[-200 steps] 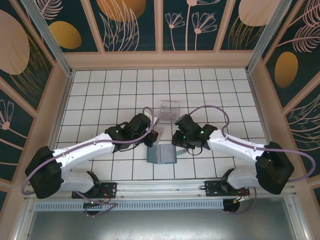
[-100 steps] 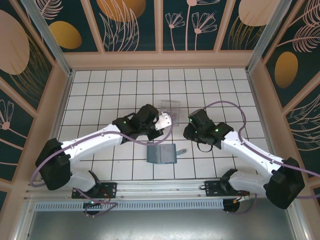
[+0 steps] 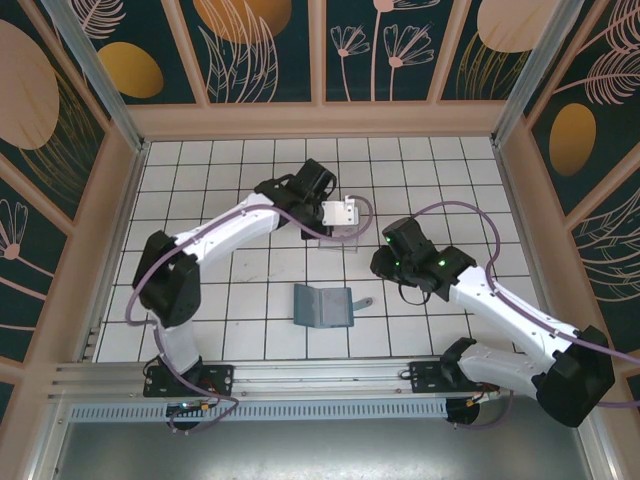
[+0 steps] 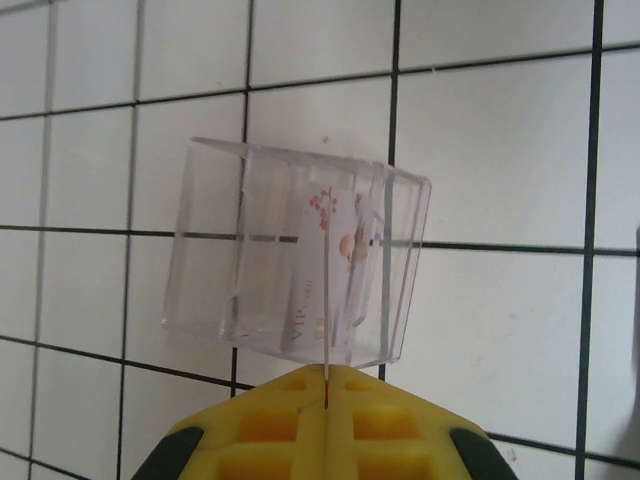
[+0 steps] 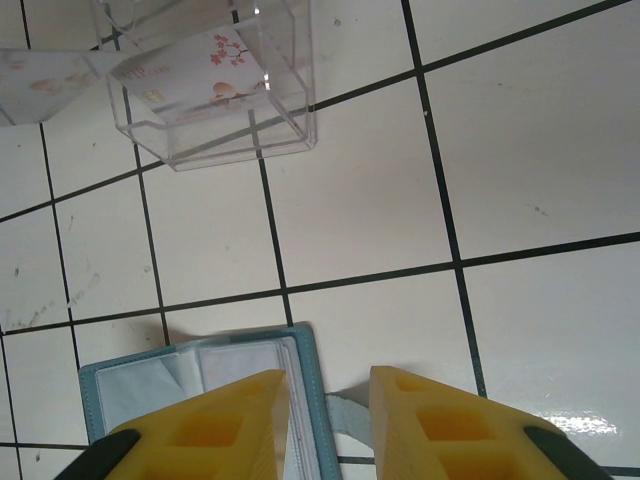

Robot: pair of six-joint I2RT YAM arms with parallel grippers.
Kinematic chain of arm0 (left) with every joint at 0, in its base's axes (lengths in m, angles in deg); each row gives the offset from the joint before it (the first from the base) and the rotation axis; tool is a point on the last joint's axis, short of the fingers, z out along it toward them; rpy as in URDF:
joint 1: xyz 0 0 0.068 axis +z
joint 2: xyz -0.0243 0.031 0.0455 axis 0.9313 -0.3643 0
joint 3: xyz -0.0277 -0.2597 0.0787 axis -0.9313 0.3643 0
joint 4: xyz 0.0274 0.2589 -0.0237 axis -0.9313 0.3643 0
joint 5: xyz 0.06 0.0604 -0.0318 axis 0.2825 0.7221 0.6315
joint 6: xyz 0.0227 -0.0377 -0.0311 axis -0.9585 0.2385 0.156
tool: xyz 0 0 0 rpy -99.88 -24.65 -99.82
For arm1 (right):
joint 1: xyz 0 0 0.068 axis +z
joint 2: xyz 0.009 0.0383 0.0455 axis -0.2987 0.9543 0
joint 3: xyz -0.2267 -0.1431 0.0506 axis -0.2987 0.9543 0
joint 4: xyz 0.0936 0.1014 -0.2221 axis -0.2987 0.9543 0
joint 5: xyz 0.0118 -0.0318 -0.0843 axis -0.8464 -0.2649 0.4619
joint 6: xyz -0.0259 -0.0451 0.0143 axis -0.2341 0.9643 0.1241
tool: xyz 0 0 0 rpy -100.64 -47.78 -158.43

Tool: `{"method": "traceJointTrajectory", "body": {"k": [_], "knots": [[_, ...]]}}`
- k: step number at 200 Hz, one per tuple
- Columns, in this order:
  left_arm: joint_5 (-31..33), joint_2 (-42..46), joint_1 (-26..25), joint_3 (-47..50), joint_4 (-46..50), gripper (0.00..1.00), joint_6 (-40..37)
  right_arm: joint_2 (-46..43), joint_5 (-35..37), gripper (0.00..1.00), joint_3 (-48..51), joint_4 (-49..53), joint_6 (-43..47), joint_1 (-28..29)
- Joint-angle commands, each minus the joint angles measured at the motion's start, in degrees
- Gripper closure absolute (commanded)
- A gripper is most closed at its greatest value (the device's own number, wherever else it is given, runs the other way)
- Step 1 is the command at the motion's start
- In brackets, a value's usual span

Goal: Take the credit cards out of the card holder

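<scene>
L fingers [image 4: 285, 412] clenched on thin white floral card [image 3: 346, 211], held edge-on over clear plastic tray [image 4: 205, 250] w/ another card [image 4: 345, 255] inside. R fingers [image 5: 425, 412] released, empty, above open teal soft card holder [image 3: 325, 306] on white tiled bench [image 3: 200, 200]. Risk: off-centre release, so card clips tray wall and lands outside.

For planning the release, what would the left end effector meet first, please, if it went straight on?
Probably the clear tray, straight ahead of the left end effector and the card it pinches edge-on; the gap is hard to judge.
</scene>
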Motion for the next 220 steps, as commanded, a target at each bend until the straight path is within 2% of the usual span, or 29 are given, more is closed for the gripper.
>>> {"method": "traceJointTrajectory", "body": {"k": [1, 83, 121, 180, 208, 220], "knots": [[-5.29, -4.98, 1.57, -7.65, 10.68, 1.0, -4.65, -0.83, 1.53, 0.72, 0.24, 0.53, -0.97, -0.5], [-6.83, -18.69, 1.81, -23.24, 20.35, 1.0, -6.51, -0.67, 1.12, 0.72, 0.43, 0.54, -1.25, -1.38], [-6.53, -22.33, 1.77, -26.28, 20.59, 1.0, -5.98, -0.67, 1.08, 0.71, 0.69, 0.52, -1.12, -1.73], [-10.88, -26.99, 1.78, -32.09, 23.29, 1.0, -5.97, -0.66, 1.0, 0.71, 0.69, 0.25, -1.09, -1.97], [-10.04, -28.61, 1.73, -34.02, 24.45, 1.0, -5.43, -0.5, 0.81, 0.71, 0.6, 0.24, -0.95, -2.0], [-9.39, -28.62, 1.73, -34.18, 24.34, 0.94, -5.34, -0.34, 0.78, 0.72, 0.42, 0.16, -0.86, -2.0]]}}
